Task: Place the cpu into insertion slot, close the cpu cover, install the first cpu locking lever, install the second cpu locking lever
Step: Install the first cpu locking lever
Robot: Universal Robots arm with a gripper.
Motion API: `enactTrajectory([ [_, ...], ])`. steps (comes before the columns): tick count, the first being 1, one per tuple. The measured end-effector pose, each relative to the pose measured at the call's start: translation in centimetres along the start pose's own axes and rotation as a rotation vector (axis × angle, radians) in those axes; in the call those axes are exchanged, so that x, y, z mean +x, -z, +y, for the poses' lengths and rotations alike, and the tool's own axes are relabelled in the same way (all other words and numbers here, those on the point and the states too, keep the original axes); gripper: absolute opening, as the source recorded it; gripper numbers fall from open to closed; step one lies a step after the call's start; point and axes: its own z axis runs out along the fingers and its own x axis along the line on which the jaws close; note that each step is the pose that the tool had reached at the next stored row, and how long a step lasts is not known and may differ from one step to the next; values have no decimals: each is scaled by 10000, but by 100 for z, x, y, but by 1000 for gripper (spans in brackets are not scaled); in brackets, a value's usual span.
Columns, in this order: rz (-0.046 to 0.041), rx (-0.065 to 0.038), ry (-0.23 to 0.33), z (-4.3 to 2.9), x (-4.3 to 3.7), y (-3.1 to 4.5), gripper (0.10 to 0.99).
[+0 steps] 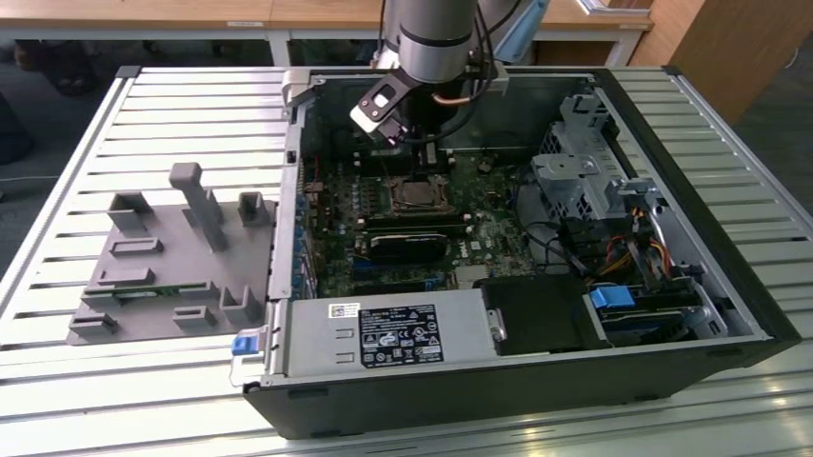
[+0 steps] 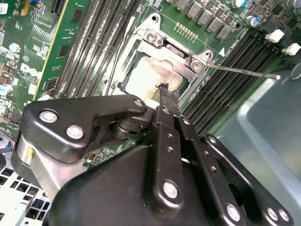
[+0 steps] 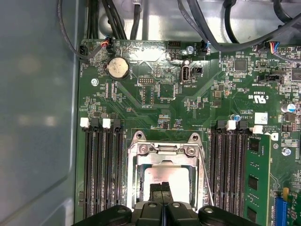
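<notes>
Inside the open computer case, the insertion slot [image 1: 417, 194] sits in the green board. The cpu [image 3: 162, 176], with its dull silver top, lies in the slot. The silvery cpu cover [image 3: 162, 153] lies flat around the cpu [image 2: 141, 77], which shows through its cut-out. A thin locking lever [image 2: 242, 71] sticks out from one corner of the cover [image 2: 162, 42] over the memory slots, and in the first wrist view the lever [image 3: 205, 176] runs along the cover's side. My gripper [image 3: 161, 190] is shut, its black tips just over the cpu top [image 2: 164, 94]. In the exterior view the gripper [image 1: 412, 150] hangs just behind the slot.
Long black memory slots [image 3: 101, 169] flank the socket on both sides, with a green card [image 3: 256, 174] beyond them. The case holds a power supply [image 1: 381, 335], a drive cage [image 1: 578, 181] and cables [image 1: 635, 252]. A grey fixture plate [image 1: 166, 257] lies outside at the exterior view's left.
</notes>
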Motion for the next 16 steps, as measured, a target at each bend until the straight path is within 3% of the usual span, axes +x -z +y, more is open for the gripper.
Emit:
enactTrajectory([
  [16, 1, 0, -1, 1, 1, 83, 106],
])
